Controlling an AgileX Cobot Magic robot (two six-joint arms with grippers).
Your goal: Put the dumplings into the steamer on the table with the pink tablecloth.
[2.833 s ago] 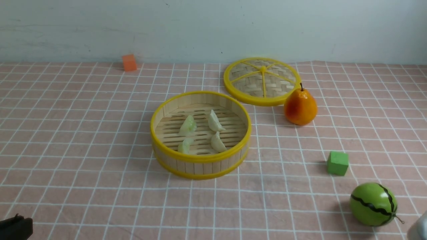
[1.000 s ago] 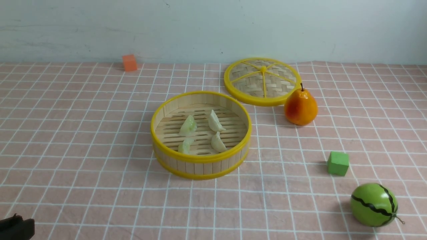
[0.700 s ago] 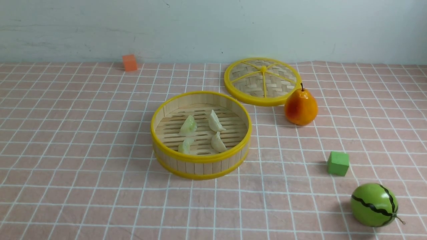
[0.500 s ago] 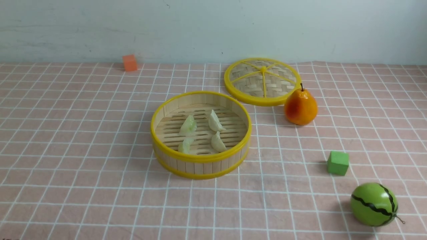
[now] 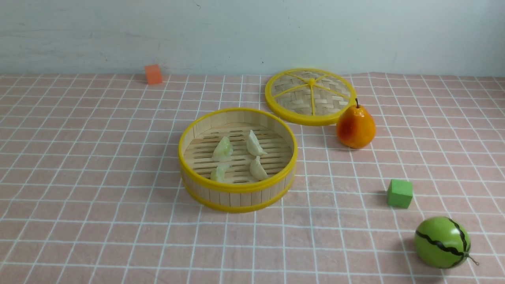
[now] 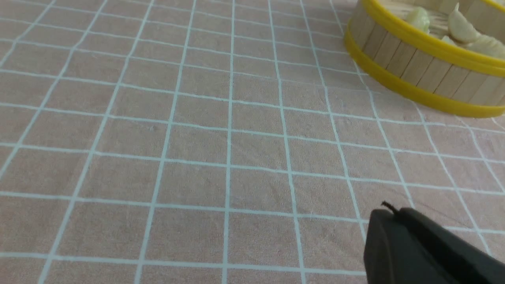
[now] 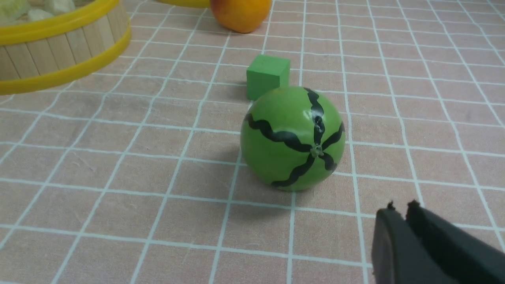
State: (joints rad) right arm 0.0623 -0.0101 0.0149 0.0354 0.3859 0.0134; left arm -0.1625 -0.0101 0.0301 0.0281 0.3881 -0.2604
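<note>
Dropping out of the front view's near corner, with left gripper (image 6: 389,213) pressed together and right gripper (image 7: 401,210) slightly spread, both empty. Leaving all four dumplings (image 5: 256,144) inside the steamer (image 5: 237,188) on the pink tablecloth (image 5: 118,240), so probably finished.

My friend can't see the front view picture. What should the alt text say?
Four little dumplings sit inside a round steamer with yellow rims, on a pink tablecloth with white lines. Its lid lies behind it, beside an orange pear. A green block and a toy watermelon are nearer on the right, and an orange block is far back on the left.
</note>
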